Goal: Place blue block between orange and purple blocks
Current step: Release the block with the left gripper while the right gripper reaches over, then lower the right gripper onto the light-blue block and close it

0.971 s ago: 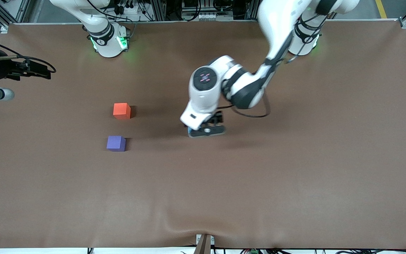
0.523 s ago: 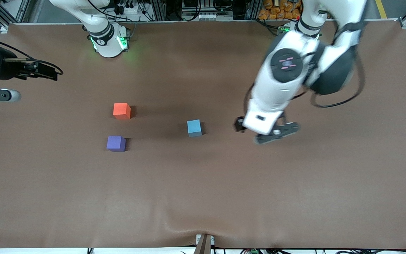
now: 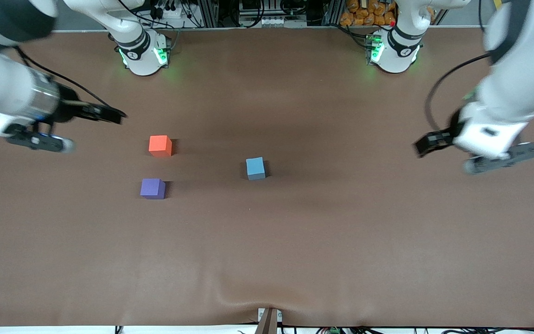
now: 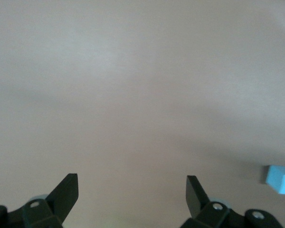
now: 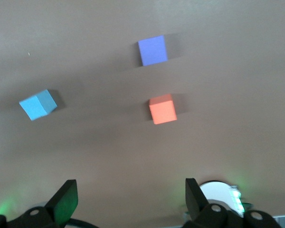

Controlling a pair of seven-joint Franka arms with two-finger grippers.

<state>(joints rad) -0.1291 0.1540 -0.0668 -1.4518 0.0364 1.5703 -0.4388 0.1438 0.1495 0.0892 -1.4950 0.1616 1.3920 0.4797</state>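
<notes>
The blue block [image 3: 255, 168] rests alone on the brown table near its middle. The orange block [image 3: 160, 145] and the purple block [image 3: 152, 189] sit toward the right arm's end, the purple one nearer the front camera, with a gap between them. My left gripper [image 3: 503, 161] is open and empty, up over bare table near the left arm's end. Its wrist view shows its open gripper [image 4: 132, 190] and the blue block [image 4: 280, 179] at the edge. My right gripper [image 3: 40, 141] is open and empty, raised near the right arm's end. Its wrist view [image 5: 131, 197] shows the blue [image 5: 38, 104], purple [image 5: 152, 50] and orange [image 5: 162, 109] blocks.
The brown table [image 3: 295, 241] bears only the three blocks. The two arm bases [image 3: 144, 53] [image 3: 394, 48] stand along the table's edge farthest from the front camera. The right arm's base also shows in the right wrist view [image 5: 221, 194].
My left gripper let go of the blue block, then rose and swung away toward the left arm's end. My right arm has moved in from the table's end toward the orange block.
</notes>
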